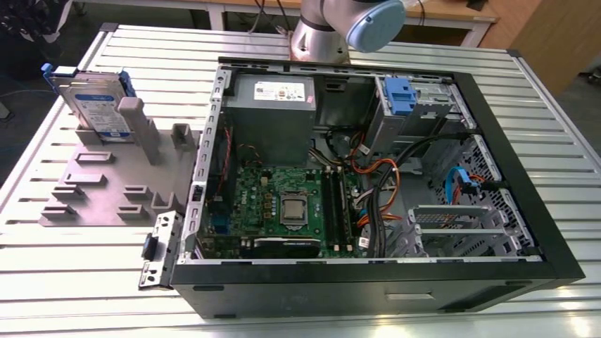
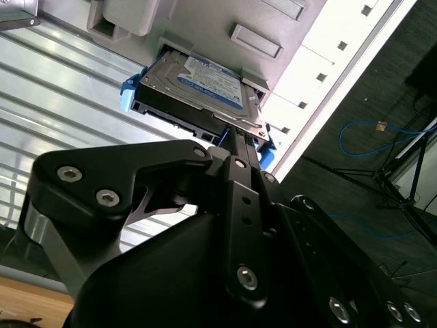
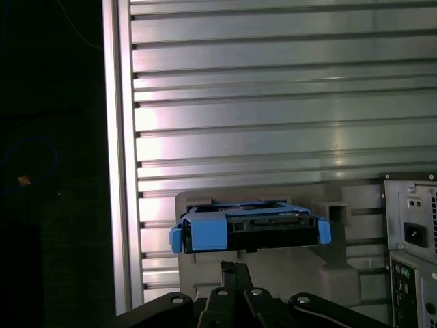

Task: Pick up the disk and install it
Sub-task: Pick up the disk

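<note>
On the tabletop (image 1: 84, 271) at the exterior view's left, the disk (image 1: 97, 105) stands on edge in a grey holder (image 1: 103, 190), long axis roughly upright and leaning slightly, with holder posts hiding its lower part. The arm (image 1: 343, 24) is cut off at the frame top. In both wrist views the claw (image 3: 233, 266) looks closed and empty, aimed at the disk's blue-framed edge; there is open air above the disk, and the case (image 1: 376, 285) is just beside the holder.
</note>
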Robot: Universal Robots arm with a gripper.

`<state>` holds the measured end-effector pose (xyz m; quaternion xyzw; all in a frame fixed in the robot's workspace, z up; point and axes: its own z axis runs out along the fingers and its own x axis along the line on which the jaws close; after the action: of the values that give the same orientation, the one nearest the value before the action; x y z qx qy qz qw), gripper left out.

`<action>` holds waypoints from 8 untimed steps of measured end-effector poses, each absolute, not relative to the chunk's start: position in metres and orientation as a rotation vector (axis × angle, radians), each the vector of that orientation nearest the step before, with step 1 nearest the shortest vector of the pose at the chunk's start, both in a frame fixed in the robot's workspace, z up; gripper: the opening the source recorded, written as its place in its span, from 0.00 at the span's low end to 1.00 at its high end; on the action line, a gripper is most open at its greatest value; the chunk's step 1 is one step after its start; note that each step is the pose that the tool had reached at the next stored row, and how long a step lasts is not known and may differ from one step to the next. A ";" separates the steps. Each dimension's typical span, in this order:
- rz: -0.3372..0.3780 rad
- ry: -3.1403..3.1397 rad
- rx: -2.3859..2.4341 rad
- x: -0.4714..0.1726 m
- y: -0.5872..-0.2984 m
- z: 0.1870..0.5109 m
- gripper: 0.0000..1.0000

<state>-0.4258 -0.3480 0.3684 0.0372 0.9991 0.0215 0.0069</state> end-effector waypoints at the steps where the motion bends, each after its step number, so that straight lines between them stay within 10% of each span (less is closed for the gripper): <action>1: 0.067 3.125 0.112 -0.426 -0.348 0.368 0.11; 8: 0.068 3.129 -0.014 -0.426 -0.348 0.368 0.11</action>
<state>-0.4258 -0.3479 0.3684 -0.0044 0.9997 0.0217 0.0060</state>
